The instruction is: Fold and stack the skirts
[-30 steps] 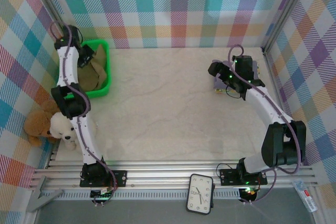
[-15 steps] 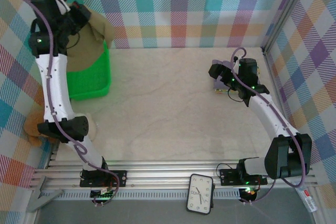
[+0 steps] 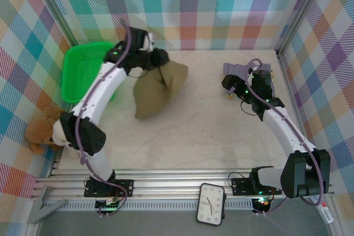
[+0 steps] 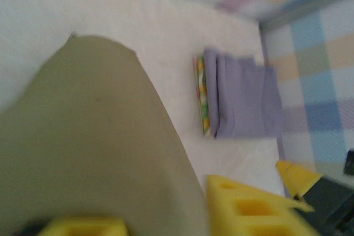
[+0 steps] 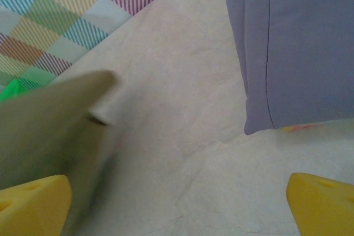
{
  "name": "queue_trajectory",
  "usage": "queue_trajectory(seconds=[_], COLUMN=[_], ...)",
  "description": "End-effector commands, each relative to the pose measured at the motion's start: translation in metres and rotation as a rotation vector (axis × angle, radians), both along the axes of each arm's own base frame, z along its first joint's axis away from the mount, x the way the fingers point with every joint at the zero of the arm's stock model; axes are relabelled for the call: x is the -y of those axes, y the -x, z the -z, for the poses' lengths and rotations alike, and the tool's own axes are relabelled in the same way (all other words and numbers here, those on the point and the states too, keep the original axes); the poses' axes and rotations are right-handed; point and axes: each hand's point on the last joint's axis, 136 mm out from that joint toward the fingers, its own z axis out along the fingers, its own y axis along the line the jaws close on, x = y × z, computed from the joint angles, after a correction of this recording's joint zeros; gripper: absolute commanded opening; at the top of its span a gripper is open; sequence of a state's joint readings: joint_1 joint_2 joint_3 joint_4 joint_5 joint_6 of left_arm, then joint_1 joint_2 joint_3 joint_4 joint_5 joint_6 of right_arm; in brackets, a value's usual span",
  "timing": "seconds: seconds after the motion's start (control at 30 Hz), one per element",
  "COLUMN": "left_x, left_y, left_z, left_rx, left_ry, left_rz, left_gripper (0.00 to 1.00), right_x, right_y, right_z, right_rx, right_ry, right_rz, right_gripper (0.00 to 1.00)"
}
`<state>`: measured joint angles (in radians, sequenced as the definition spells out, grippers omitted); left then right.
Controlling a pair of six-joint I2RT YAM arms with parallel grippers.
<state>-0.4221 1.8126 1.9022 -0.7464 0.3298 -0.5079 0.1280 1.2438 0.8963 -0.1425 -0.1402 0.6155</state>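
An olive-khaki skirt [image 3: 156, 85] hangs over the middle-left of the table, its lower end on the surface. My left gripper [image 3: 156, 59] is opening at its top edge. In the left wrist view the skirt [image 4: 83, 147] fills the left side and runs down between my yellow fingers [image 4: 260, 208]. A folded stack topped by a grey-lavender skirt [image 3: 234, 71] lies at the back right, with a floral edge [image 4: 202, 92] showing under it. My right gripper [image 3: 234, 84] hovers open just in front of that stack [image 5: 304, 48], nothing between its fingers [image 5: 33, 203].
A green basket [image 3: 83, 69] stands at the back left by the wall. Two teddy bears [image 3: 47, 132] sit at the left edge. A clock [image 3: 211, 204] lies on the front rail. Bare table spreads between the hanging skirt and the stack.
My left arm lifted the olive skirt out of the green basket and swung right with it to the middle of the table. The right gripper shifted only slightly near the stack.
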Motion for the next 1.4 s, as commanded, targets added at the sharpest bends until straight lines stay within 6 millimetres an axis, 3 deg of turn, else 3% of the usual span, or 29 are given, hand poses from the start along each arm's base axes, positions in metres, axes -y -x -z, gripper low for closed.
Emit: queue_trajectory(seconds=[0.0, 0.1, 0.2, 0.33, 0.57, 0.67, 0.8, 0.93, 1.1, 1.3, 1.37], left_x=[0.054, 0.069, 0.059, 0.023, -0.056, -0.080, -0.094, -0.104, -0.116, -0.128, -0.130], left_y=[0.011, 0.016, 0.014, 0.010, 0.012, 0.017, 0.022, 0.027, 0.033, 0.039, 0.041], left_z=[0.042, 0.060, 0.058, 0.064, 0.102, 0.120, 0.134, 0.154, 0.182, 0.202, 0.205], left_rx=[-0.127, -0.166, -0.140, -0.118, -0.212, -0.261, -0.308, -0.375, -0.459, -0.517, -0.526], left_ry=[0.058, 0.031, 0.003, -0.085, -0.088, -0.087, -0.097, -0.107, -0.066, -0.048, -0.055], left_rz=[0.098, 0.113, 0.062, -0.072, -0.365, -0.447, -0.461, -0.479, -0.533, -0.554, -0.553], left_gripper=[0.65, 0.84, 0.92, 1.00, 1.00, 1.00, 1.00, 1.00, 1.00, 1.00, 1.00], right_x=[-0.008, -0.011, -0.013, -0.026, -0.063, -0.075, -0.066, -0.077, -0.086, -0.081, -0.074], right_y=[-0.007, -0.003, 0.005, 0.015, 0.014, 0.005, -0.002, 0.012, 0.038, 0.056, 0.065], right_z=[-0.024, -0.024, -0.026, -0.025, -0.009, 0.007, 0.038, 0.070, 0.109, 0.134, 0.145], right_rx=[0.101, 0.142, 0.197, 0.209, 0.175, 0.117, 0.005, -0.108, -0.309, -0.404, -0.459], right_ry=[-0.052, -0.019, 0.008, 0.038, 0.086, 0.101, 0.009, -0.137, -0.192, -0.172, -0.122], right_rz=[-0.023, -0.065, -0.099, -0.173, -0.257, -0.234, -0.063, -0.057, -0.081, -0.038, 0.007], right_gripper=[0.99, 0.99, 0.99, 0.99, 0.99, 0.99, 0.99, 0.99, 0.99, 0.67, 0.65])
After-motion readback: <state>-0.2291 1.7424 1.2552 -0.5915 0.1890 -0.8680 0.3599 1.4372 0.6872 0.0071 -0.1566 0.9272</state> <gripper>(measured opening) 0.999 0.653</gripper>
